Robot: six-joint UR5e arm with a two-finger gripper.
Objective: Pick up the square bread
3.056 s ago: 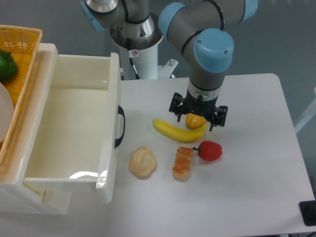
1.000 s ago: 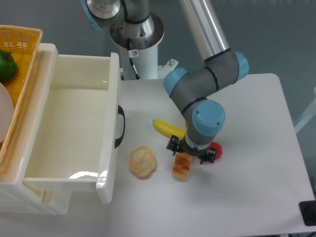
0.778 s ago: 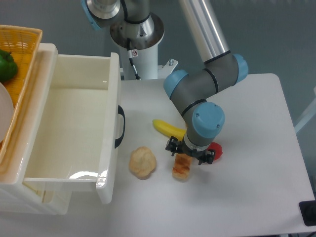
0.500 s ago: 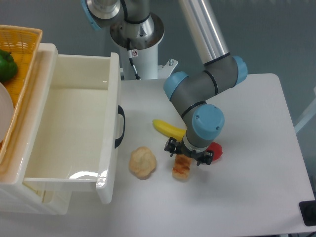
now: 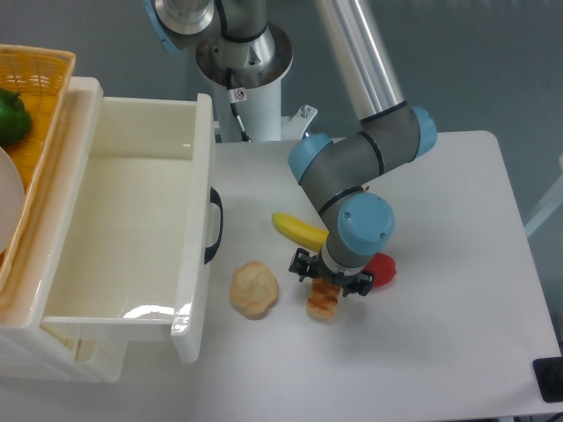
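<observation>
The square bread (image 5: pixel 322 301) is a golden-orange block with browned patches, lying on the white table in front of the arm. My gripper (image 5: pixel 331 283) hangs straight over its far end and hides that end. The two black fingers stand open, one on each side of the bread. I cannot tell whether they touch it. The red pepper (image 5: pixel 382 267) lies just right of the gripper, partly hidden by the wrist.
A yellow banana (image 5: pixel 297 230) lies just behind the gripper. A round pale bun (image 5: pixel 253 287) sits left of the bread. A white open bin (image 5: pixel 199 202) with a black handle stands at the left, a wicker basket (image 5: pixel 35 79) with a green pepper left of it.
The gripper has come from over the banana forward and down to the bread, then crept slightly left and lower over it. The bread, bun and pepper have not moved.
</observation>
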